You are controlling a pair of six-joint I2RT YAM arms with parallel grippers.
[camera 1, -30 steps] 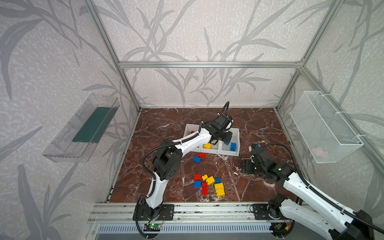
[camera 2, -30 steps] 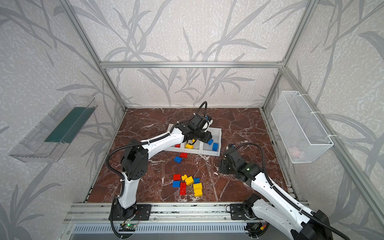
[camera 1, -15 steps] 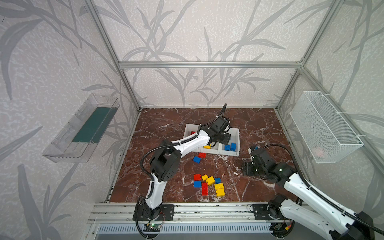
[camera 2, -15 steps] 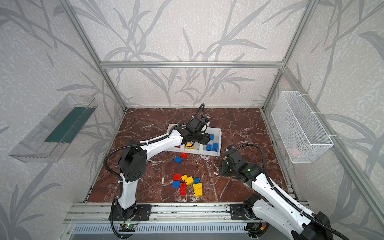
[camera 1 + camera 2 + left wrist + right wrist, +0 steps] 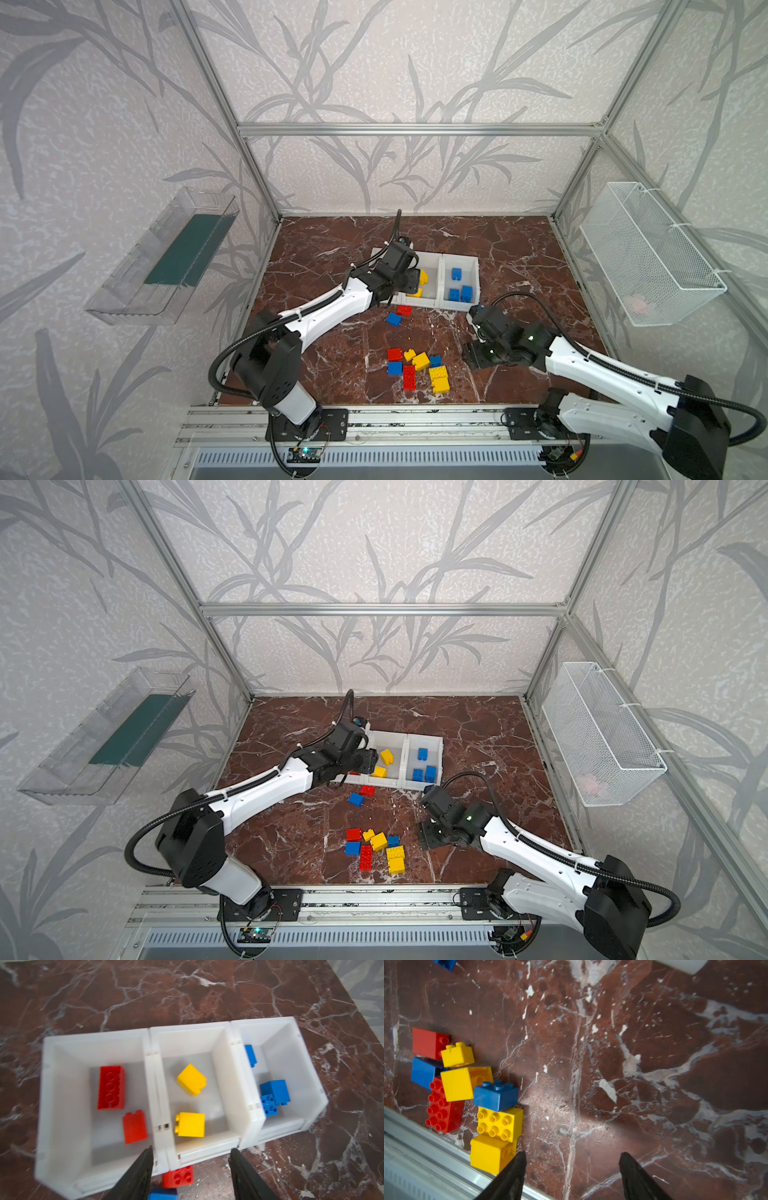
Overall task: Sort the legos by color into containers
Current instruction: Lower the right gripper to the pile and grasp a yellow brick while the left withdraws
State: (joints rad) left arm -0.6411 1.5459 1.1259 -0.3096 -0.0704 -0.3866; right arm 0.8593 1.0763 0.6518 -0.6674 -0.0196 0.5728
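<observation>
Studded plastic legos [image 5: 499, 1124] — smooth white containers [image 5: 187, 1029].

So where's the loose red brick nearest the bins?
In a top view, the red brick lies near the centre of the floor, just in front of the middle bin, beside a blue brick.

The white-shelled left arm [image 5: 328, 309] and white-shelled right arm [image 5: 602, 374] are showing black joint housings [image 5: 270, 365] and carrying black ribbed cables [image 5: 517, 294].

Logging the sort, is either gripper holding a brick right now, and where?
No. The left gripper and the right gripper are both open, nothing between the jaws.
</observation>
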